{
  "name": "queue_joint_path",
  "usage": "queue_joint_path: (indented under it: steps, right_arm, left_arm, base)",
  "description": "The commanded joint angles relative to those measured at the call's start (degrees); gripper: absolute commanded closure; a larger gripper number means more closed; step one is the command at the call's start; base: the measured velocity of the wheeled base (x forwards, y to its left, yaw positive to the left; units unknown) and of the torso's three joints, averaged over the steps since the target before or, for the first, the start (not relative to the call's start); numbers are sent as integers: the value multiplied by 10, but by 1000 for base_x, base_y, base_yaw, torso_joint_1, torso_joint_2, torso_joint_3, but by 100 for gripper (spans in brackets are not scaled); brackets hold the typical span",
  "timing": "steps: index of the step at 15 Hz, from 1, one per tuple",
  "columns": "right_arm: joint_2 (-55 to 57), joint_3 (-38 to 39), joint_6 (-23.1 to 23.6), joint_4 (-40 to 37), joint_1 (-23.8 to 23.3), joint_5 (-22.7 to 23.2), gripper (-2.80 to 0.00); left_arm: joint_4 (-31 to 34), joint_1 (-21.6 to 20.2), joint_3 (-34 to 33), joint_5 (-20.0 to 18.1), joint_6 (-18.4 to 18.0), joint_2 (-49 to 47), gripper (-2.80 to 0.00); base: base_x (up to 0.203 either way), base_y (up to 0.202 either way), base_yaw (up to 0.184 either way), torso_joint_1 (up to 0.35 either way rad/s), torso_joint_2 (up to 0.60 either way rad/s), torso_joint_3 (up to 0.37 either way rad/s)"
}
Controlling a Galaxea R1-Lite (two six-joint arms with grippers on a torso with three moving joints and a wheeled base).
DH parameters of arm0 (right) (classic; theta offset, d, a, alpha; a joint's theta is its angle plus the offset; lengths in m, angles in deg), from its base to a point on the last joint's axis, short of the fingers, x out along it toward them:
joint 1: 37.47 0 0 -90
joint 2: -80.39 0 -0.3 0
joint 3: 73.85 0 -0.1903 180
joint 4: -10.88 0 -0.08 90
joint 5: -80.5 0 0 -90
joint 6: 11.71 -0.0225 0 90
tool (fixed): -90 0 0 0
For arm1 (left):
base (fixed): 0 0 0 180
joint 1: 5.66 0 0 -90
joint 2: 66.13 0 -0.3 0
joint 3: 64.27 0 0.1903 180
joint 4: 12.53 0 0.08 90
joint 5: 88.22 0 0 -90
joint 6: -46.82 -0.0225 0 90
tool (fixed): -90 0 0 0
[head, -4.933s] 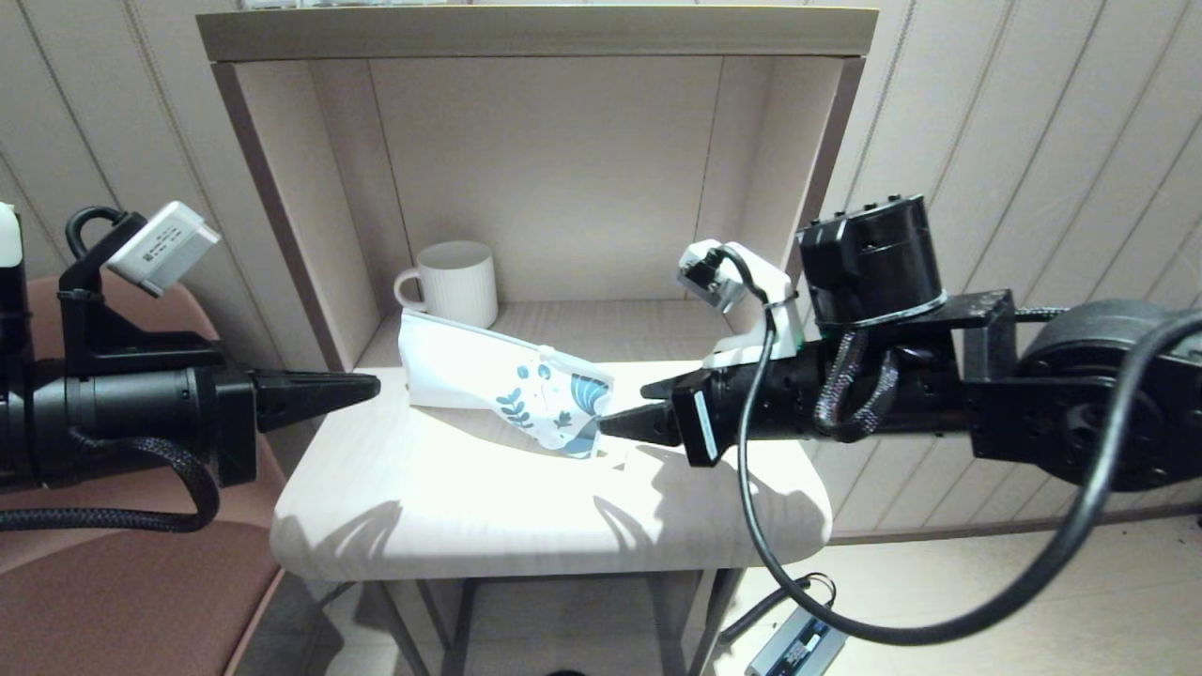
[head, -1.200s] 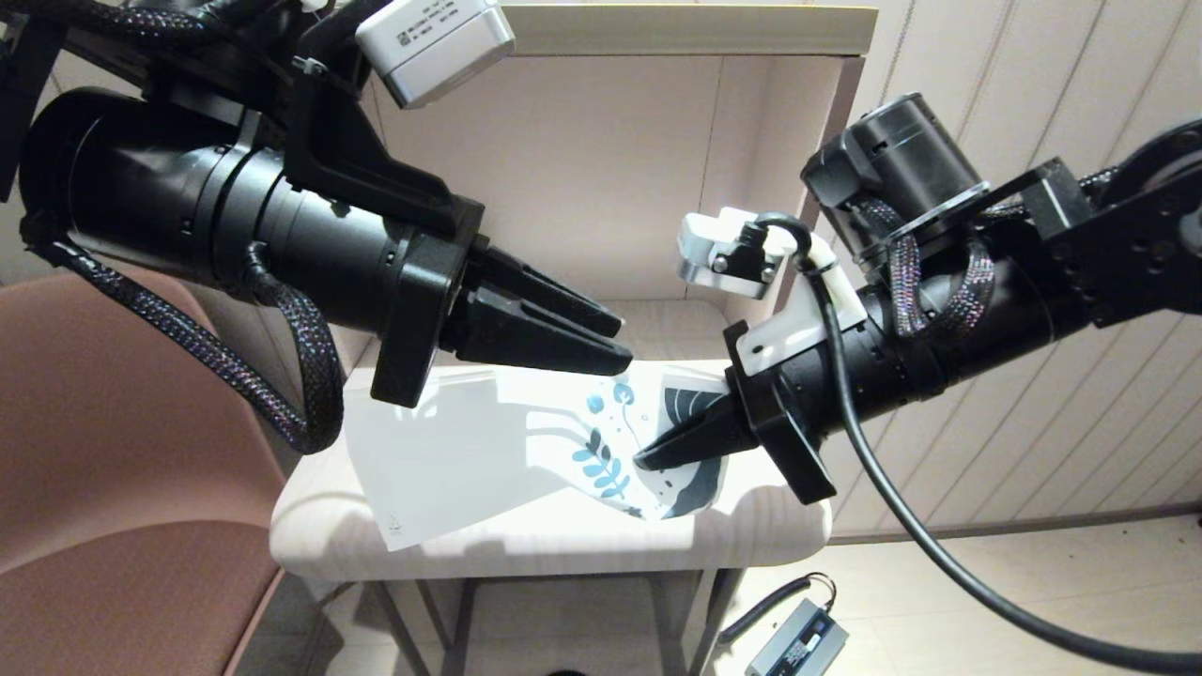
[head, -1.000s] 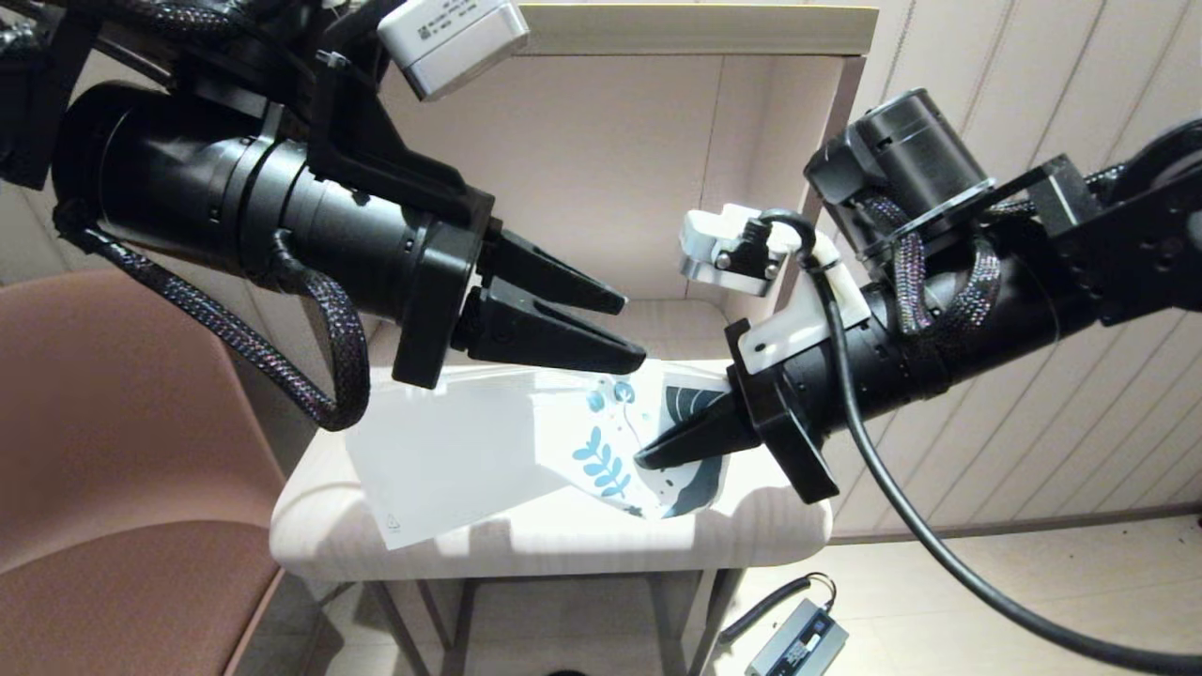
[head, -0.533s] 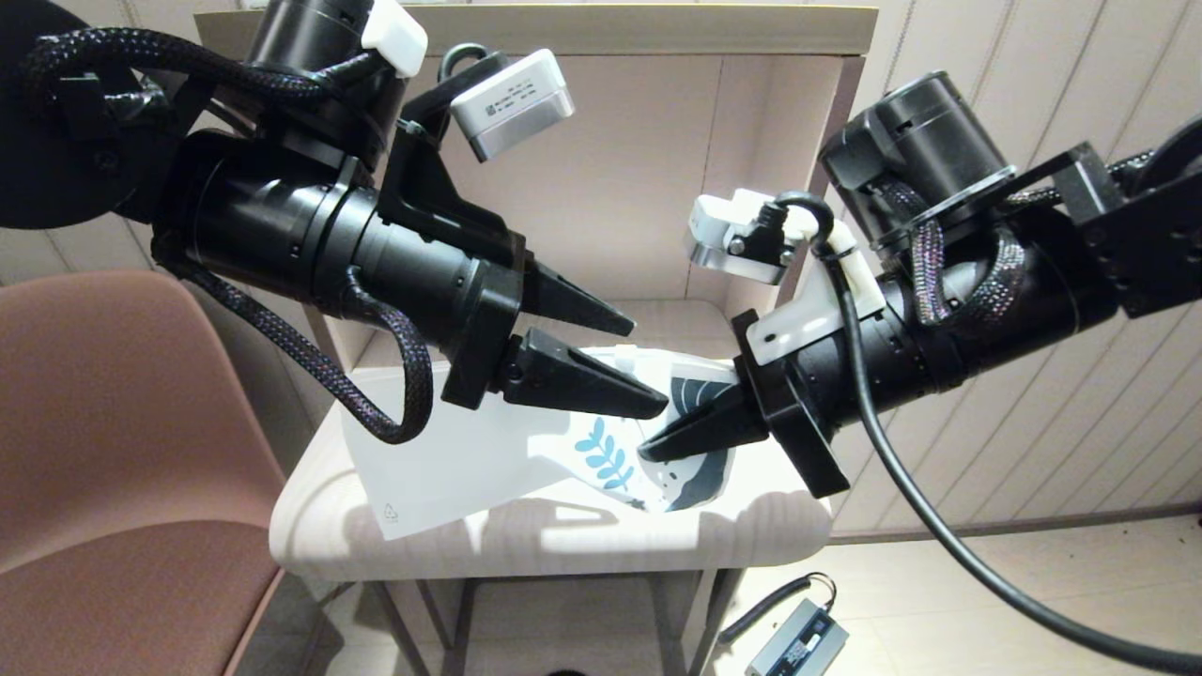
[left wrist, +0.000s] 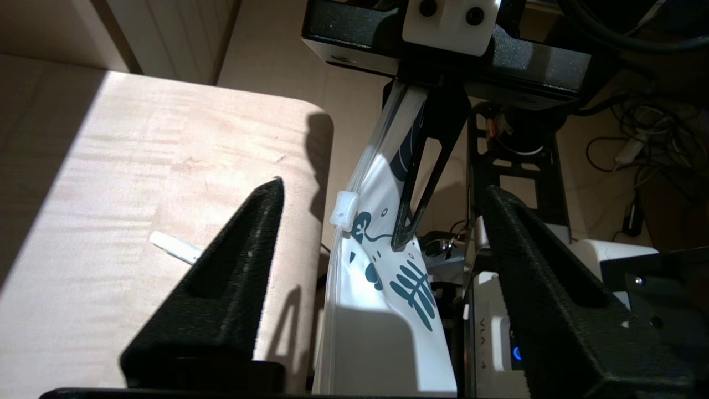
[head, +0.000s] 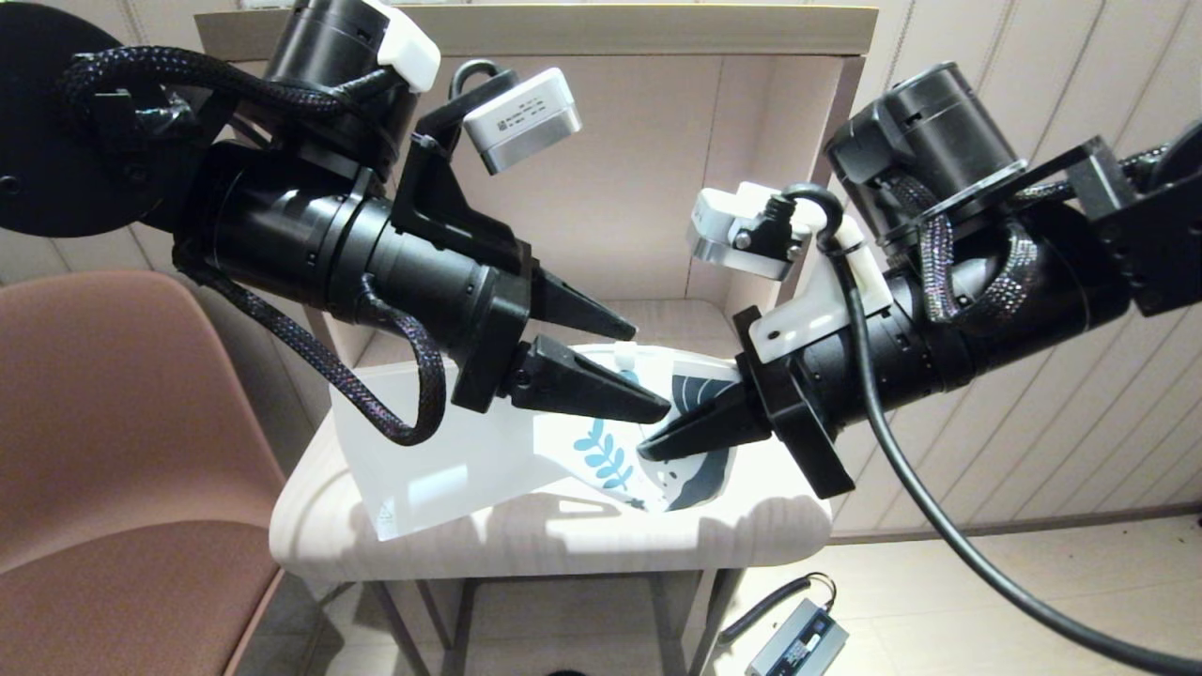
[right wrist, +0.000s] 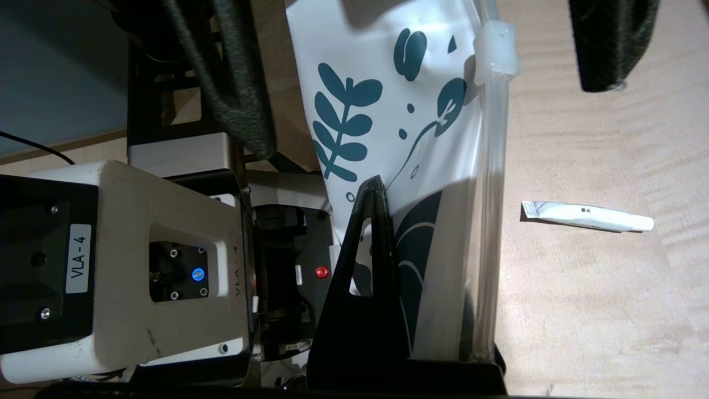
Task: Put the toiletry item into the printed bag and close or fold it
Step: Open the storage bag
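The printed bag hangs tilted over the table, its leaf-print end raised. My right gripper is shut on that printed end, also visible in the right wrist view, where the gripper pinches the bag. My left gripper is open and straddles the bag's zip edge. In the left wrist view, the gripper has the bag and its white slider between the fingers, untouched. A small white tube lies on the table; the tube sits apart from the bag.
An open-fronted shelf box stands behind the table, largely covered by both arms. A brown chair sits at the left. A power brick lies on the floor under the table's right side.
My left arm has swung in from the left, opened its gripper and risen over the bag's zip edge. The right gripper has lifted the printed end off the table.
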Motion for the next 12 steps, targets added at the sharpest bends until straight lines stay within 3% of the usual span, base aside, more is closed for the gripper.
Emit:
queue_joint_path:
  steps: [1, 12]
  right_arm:
    - [0, 0, 2, -2, 0, 2, 0]
    - [-2, 2, 2, 8, 6, 3, 0]
  left_arm:
    - [2, 0, 1, -2, -2, 0, 0]
    - [6, 0, -11, -5, -3, 10, 0]
  base:
    - [0, 0, 0, 0, 0, 0]
    - [0, 0, 0, 0, 0, 0]
